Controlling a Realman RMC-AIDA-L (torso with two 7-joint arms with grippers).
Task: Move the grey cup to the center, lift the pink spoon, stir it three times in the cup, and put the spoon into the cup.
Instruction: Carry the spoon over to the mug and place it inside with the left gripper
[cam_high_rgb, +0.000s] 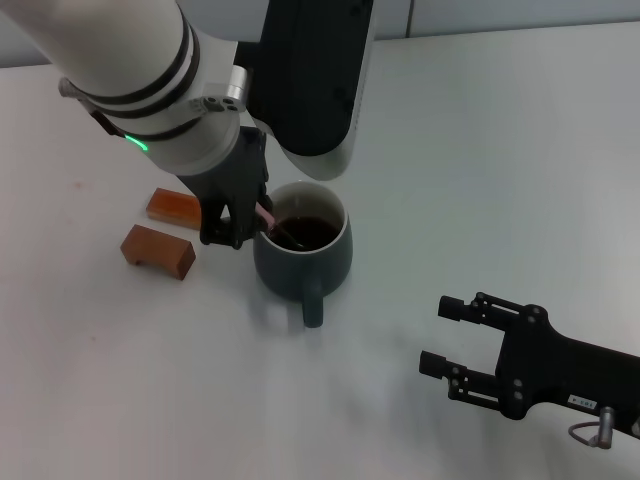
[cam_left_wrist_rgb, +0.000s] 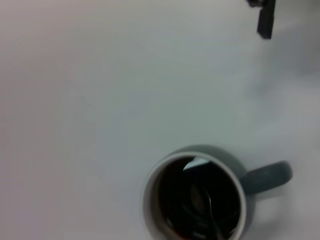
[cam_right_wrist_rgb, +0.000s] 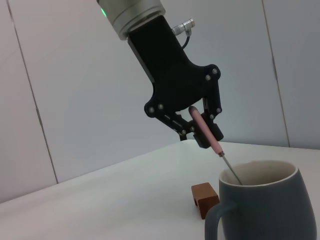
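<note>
- Head view: grey cup (cam_high_rgb: 302, 250) upright on the white table (cam_high_rgb: 480, 150), handle toward the robot, dark liquid inside; two wooden blocks (cam_high_rgb: 158, 250) just off to the robot's left of it, apart from the cup.
- Same view: left gripper (cam_high_rgb: 240, 232) down at the cup's left rim, a sliver of the pink spoon (cam_high_rgb: 265, 216) peeking out beside the dark fingers.
- Right wrist view, side-on, giving what the head view hides: left gripper (cam_right_wrist_rgb: 202, 132) above and beside the cup (cam_right_wrist_rgb: 265, 210), fingers closed tight on the pink spoon (cam_right_wrist_rgb: 205, 131) along its pale handle.
- Spoon's long axis clearly tilted there: pink end up between the fingers, metal neck slanting down over the pale rim into the cup, bowl end out of sight behind the wall.
- One wooden block (cam_right_wrist_rgb: 204, 199) seen past the cup in that view, standing clear of it.
- Left wrist view, looking straight down: cup (cam_left_wrist_rgb: 200, 200) as a ring with dark liquid, thin metal neck of the spoon (cam_left_wrist_rgb: 212, 215) running through it; no fingers of its own showing.
- The top-down view confirming the metal end sits in the liquid.
- Right gripper (cam_high_rgb: 455, 335) low and near the robot on its right side, well apart from the cup, fingers spread wide, holding nothing.
</note>
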